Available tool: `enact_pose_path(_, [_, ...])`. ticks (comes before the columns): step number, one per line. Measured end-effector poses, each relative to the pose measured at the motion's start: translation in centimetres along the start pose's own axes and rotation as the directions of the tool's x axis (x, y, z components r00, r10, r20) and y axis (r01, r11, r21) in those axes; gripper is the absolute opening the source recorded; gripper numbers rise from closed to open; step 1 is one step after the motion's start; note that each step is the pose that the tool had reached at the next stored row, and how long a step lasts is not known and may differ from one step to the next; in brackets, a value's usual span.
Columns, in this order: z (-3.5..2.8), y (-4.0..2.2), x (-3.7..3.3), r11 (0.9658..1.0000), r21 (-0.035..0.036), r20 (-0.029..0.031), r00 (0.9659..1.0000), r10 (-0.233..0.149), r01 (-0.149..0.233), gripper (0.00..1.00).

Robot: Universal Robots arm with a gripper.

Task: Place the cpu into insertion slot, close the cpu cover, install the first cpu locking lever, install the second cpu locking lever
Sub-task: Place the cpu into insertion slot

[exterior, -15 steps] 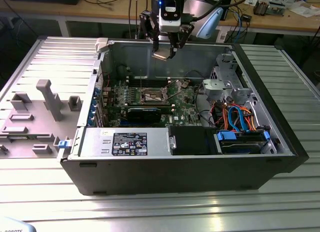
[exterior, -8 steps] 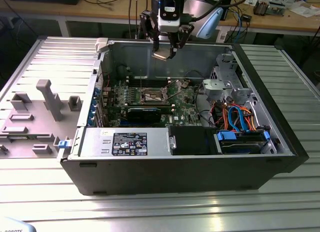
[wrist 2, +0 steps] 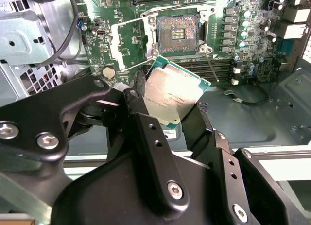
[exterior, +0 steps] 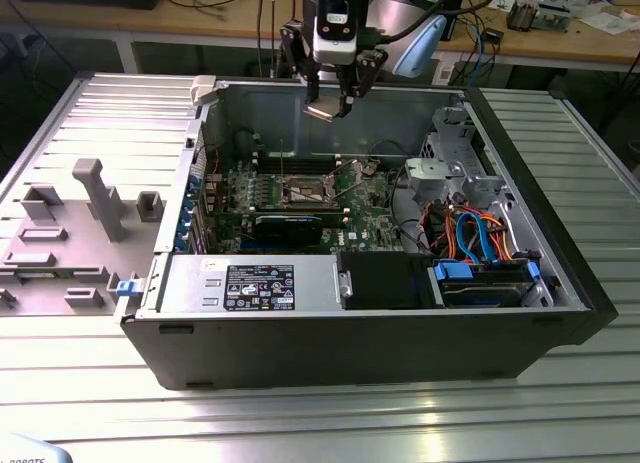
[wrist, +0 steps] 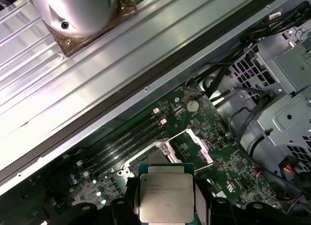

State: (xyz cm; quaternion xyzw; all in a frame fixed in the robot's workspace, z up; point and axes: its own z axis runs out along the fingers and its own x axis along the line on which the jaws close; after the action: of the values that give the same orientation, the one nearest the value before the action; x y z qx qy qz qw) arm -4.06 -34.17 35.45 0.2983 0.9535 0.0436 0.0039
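My gripper (exterior: 328, 107) hangs over the open computer case, shut on the cpu (exterior: 322, 113), a flat square chip with a silvery top and green edge. In the second wrist view the cpu (wrist 2: 175, 95) (wrist: 166, 192) sits tilted between the two black fingers (wrist 2: 142, 115), held by opposite edges. Below it lies the insertion slot (wrist 2: 177, 33) (exterior: 305, 191) with its dark pin field uncovered and nothing in it. The cpu cover (wrist: 190, 143) stands swung open beside the slot (wrist: 154, 159). The cpu is well above the board, not touching the slot.
A silver drive cage (exterior: 452, 168) with orange and blue cables (exterior: 478, 233) fills the exterior view's right of the case. Long memory slots (wrist 2: 216, 69) run beside the socket. A black graphics card (exterior: 288, 223) and power supply (exterior: 250, 283) lie nearer. A grey fixture (exterior: 95, 198) stands outside the case.
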Motion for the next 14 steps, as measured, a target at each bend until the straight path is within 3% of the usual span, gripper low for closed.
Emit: enact_pose_path(14, [0.04, -0.01, 0.00, 0.9993, -0.0006, 0.0033, 0.9993, 0.038, -0.038, 0.54])
